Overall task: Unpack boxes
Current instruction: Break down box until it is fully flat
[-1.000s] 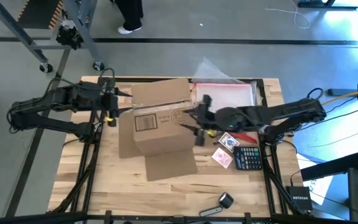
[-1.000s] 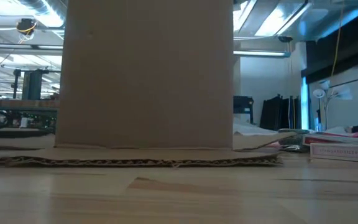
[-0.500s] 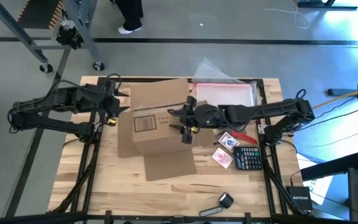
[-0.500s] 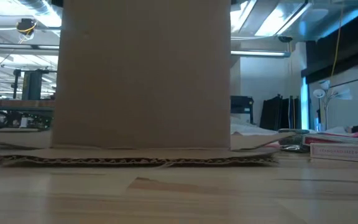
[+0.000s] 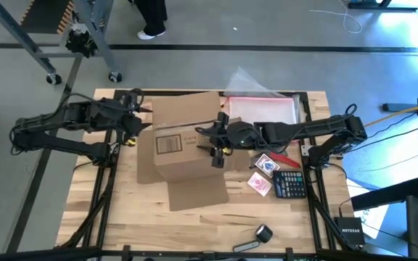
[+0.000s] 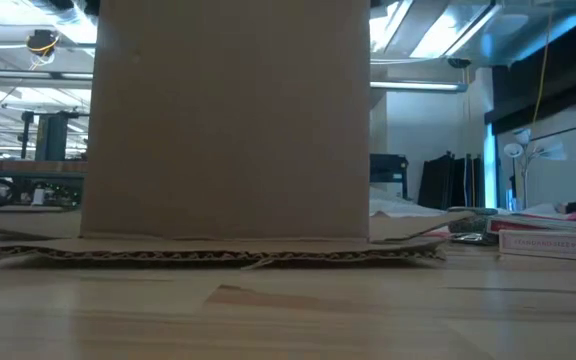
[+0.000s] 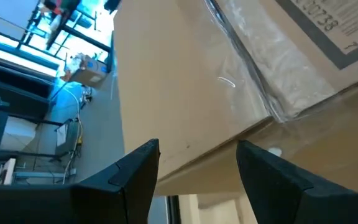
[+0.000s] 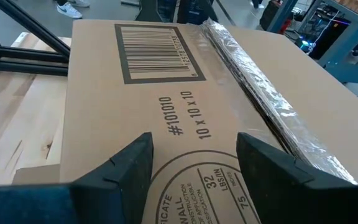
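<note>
A brown cardboard box point(image 5: 183, 141) sits in the middle of the wooden table point(image 5: 194, 225). Its top is taped shut along a clear seam, so nothing inside it can be seen. The top face carries a barcode label and printed size marks. One flap lies flat on the table on the near side, and another spreads out to the left. In the low view the box's plain side point(image 6: 228, 120) fills most of the picture, standing on the flattened flap.

The right gripper point(image 5: 218, 138) hangs over the right part of the box's top, its two fingers point(image 8: 129, 165) apart above the printed circle and holding nothing. The left gripper point(image 5: 134, 114) is at the box's far left corner, its fingers point(image 7: 135, 171) partly open on either side of the box's upper edge, not clamped on it.

Behind the box, toward the far right corner of the table, lies a clear plastic pouch point(image 5: 261, 109) with a pink-red edge; what it contains cannot be made out. To the right of the box lie two packs of playing cards point(image 5: 263, 174) and a dark calculator point(image 5: 290, 184). Near the front edge is a small black roll point(image 5: 264, 233).
</note>
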Controlling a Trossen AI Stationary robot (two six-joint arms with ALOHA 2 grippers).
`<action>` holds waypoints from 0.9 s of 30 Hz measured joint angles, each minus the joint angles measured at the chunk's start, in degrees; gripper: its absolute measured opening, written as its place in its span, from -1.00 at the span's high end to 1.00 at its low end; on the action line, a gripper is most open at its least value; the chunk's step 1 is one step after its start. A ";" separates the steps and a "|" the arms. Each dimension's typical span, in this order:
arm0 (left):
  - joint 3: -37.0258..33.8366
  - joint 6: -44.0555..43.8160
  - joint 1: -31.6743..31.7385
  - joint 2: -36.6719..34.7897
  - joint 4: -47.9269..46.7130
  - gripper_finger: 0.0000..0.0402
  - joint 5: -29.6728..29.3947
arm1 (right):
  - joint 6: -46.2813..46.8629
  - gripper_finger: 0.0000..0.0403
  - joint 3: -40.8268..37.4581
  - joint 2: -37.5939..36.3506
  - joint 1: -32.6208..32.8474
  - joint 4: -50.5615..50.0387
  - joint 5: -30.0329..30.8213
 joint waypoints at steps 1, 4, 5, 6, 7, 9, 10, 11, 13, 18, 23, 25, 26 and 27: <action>0.00 0.41 0.00 0.51 -0.01 -0.04 0.00 | -0.01 -0.12 0.00 0.00 0.00 -0.01 0.01; 0.04 1.82 0.00 2.04 0.20 -0.04 -0.19 | -0.02 -0.12 0.00 0.00 0.01 -0.17 0.00; 0.08 2.39 0.00 2.54 0.39 -0.04 -0.23 | -0.02 -0.12 0.00 0.00 0.01 -0.19 -0.02; 0.09 3.13 0.00 2.90 0.85 -0.04 -0.35 | -0.04 -0.12 -0.02 0.00 0.01 -0.26 -0.03; 0.09 3.23 0.04 3.22 1.41 -0.04 -0.52 | -0.04 -0.12 -0.02 0.00 0.01 -0.30 -0.08; 0.04 3.27 0.07 3.53 3.06 -0.04 -0.67 | -0.04 -0.12 -0.02 0.00 0.02 -0.36 -0.36; 0.00 3.29 0.07 3.55 4.29 -0.04 -0.63 | -0.04 -0.12 -0.02 0.00 0.03 -0.35 -0.44; -0.02 3.33 0.05 3.51 5.35 -0.04 -0.45 | -0.04 -0.12 -0.02 0.00 0.08 -0.30 -0.62; -0.04 3.46 -0.04 3.38 6.55 -0.04 -0.13 | -0.04 -0.12 -0.02 0.00 0.08 -0.27 -1.97; 0.07 2.94 -0.13 3.55 7.63 -0.04 0.97 | -0.04 -0.12 -0.04 0.02 0.06 -0.28 -2.43; 0.21 2.16 -2.21 3.51 11.67 -0.04 2.53 | -0.08 -0.12 -0.07 0.11 0.02 -0.12 -2.12; 0.24 2.18 -2.86 3.67 11.73 -0.04 4.06 | -0.07 -0.12 -0.07 0.11 -0.01 -0.13 -2.37; 0.24 2.24 -3.11 3.82 11.84 -0.04 4.13 | -0.07 -0.12 -0.07 0.11 0.01 -0.12 -2.36; 0.24 2.25 -3.28 3.94 11.87 -0.04 4.12 | -0.07 -0.12 -0.07 0.11 0.01 -0.13 -2.26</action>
